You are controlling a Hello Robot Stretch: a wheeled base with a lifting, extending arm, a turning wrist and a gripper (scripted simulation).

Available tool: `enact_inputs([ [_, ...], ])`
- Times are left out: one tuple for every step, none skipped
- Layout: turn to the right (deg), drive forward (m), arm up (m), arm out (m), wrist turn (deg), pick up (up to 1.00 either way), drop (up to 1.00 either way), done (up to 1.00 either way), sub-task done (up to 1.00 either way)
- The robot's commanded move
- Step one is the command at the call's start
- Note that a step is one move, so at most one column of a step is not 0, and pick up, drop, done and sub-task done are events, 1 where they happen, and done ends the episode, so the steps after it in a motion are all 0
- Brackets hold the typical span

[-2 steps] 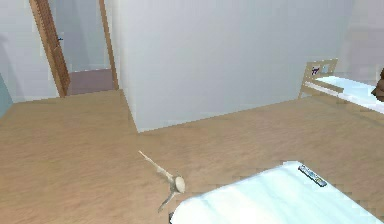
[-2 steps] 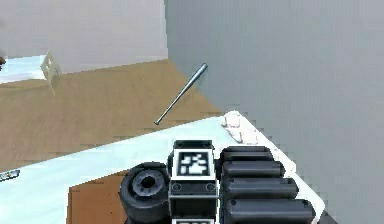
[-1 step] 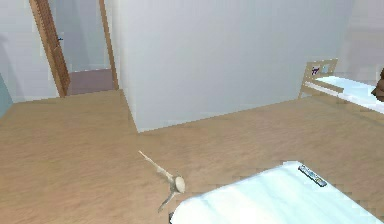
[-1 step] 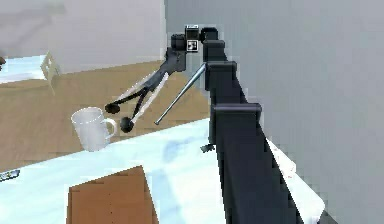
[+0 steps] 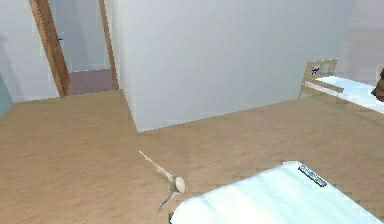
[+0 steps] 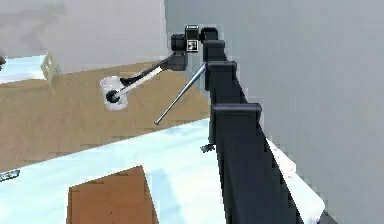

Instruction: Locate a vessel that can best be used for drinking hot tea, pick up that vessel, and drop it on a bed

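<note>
— Where's the mug (image 6: 112, 95)?
— Hanging off the far end of the gripper (image 6: 127, 87), held clear, showing against the floor (image 6: 60, 130) past the far edge of the bed (image 6: 180, 150).
— And the grip?
— It has the mug, more I can't tell. The bed lies back along the arm, I reckon.

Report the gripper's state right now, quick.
Gripper: holds a white mug, which hangs at its far end clear of every surface. How the jaws stand cannot be told.

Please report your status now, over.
Gripper holds white mug. Mug hangs clear, wood floor behind it. Bed near arm, brown flat thing on it.
</note>
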Motion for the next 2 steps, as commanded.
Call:
enact_inputs([
  [0.0, 0.0, 0.0, 0.0, 36.0, 0.0, 0.0, 0.0, 0.0],
  [0.0, 0.0, -0.46, 0.0, 0.0, 0.0, 0.0, 0.0, 0.0],
])
